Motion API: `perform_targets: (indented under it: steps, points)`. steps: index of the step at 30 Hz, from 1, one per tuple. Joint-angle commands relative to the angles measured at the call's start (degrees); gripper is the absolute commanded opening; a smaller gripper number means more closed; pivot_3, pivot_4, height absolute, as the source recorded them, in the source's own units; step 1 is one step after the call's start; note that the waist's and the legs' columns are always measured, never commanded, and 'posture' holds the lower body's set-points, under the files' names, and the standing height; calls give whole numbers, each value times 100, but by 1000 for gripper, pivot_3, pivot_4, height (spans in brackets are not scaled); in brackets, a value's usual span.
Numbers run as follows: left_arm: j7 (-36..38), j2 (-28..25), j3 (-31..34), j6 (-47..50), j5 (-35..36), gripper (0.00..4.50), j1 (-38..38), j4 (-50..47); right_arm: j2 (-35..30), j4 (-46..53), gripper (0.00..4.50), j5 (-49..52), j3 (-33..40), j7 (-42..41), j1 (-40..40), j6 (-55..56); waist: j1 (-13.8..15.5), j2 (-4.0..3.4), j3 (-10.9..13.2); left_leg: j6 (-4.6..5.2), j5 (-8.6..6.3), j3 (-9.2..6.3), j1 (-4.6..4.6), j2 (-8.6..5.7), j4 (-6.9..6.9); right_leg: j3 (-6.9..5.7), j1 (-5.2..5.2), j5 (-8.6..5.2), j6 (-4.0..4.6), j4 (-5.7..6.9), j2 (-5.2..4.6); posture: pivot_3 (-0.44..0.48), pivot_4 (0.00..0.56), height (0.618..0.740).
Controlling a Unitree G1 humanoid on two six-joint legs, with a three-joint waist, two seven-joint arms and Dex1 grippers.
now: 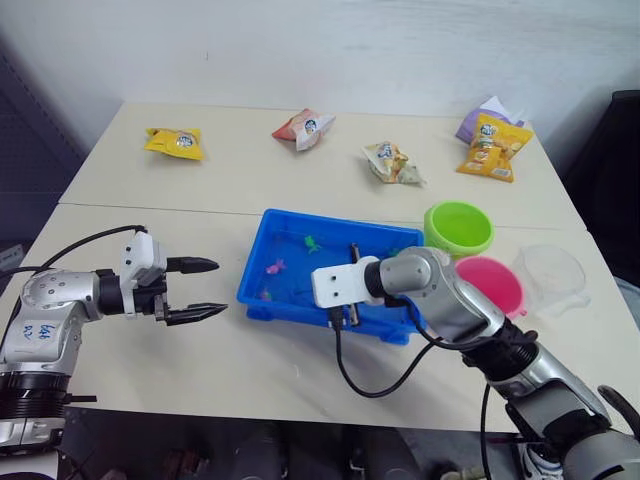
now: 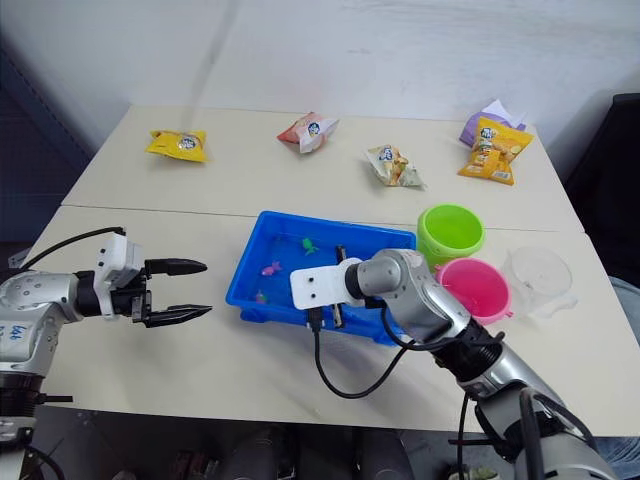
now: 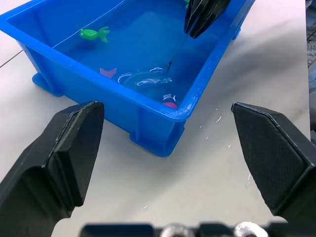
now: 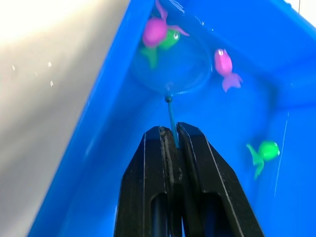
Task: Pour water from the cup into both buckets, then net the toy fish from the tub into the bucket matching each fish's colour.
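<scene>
Netting stage, judging by the layout: right gripper (image 4: 170, 136) has its jaws pinching the thin handle of the net (image 4: 173, 69), hoop dipped in the water at the tub's (image 1: 255, 262) near-left corner. A pink fish (image 4: 157, 30) and a green fish (image 4: 168, 42) lie together at the hoop's far rim, overlapping; cannot tell if either is inside the mesh. Another pink fish (image 4: 224, 65) sits just beside the hoop, clear of it; a second green fish (image 4: 264, 152) lies well apart from the hoop, further into the tub.

Left gripper (image 1: 195, 290) hovers over the table (image 1: 200, 190) on the side of the tub away from the buckets, jaws spread wide, holding nothing.

Green bucket (image 1: 458, 228) and pink bucket (image 1: 490, 283) stand touching at the tub's other end; the cup (image 1: 552, 278) just beyond the pink bucket.

Risks:
- Lifting now may scoop both colours at once; one would land in the wrong bucket
- Handle is thin and held near its end; the hoop could twist or slip in the jaws
- A quick lift may slop water over the low rim; droplets already lie on the table beside that corner
- Carry path crosses the whole tub; a loose fish could drop back
</scene>
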State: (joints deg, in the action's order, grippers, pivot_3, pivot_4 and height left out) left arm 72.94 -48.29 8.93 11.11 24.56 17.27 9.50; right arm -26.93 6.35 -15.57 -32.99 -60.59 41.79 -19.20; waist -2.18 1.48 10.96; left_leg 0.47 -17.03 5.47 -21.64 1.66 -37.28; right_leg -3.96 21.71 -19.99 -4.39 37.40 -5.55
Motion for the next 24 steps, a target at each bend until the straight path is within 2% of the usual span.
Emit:
perform_targets:
  steps: [1, 11, 18, 24]
  points:
    - [-4, -41, 91, -66, 13, 4435, 41, -84, 73, 230, 0, 266, 280, -21, -14, -23, -16, 0, 0, 0, 0, 0, 0, 0, 0, 0, 0, 0, 0, 0, 0, 0, 150, 738]
    - [-67, -1, 96, -87, 24, 4435, -27, -105, -137, 869, 0, 1110, 1133, -24, -323, -920, -50, 0, 0, -1, 1, -4, 0, 0, 3, -2, 0, 0, 0, 0, -1, 0, 150, 738]
    - [-62, 20, 70, -103, 19, 4435, -13, -69, -439, 1055, 0, 1255, 1219, 69, -549, -1011, -52, 0, 0, -1, 0, -3, 0, 0, 3, -1, 0, 0, 0, -2, -2, 0, 150, 738]
    - [-42, 124, 10, -51, 86, 4435, 56, -181, -688, 1428, 0, 1703, 1858, 156, -981, -816, -34, 0, 0, 0, 0, -3, -1, 0, 5, -2, 0, 0, 0, -6, -2, 0, 150, 738]
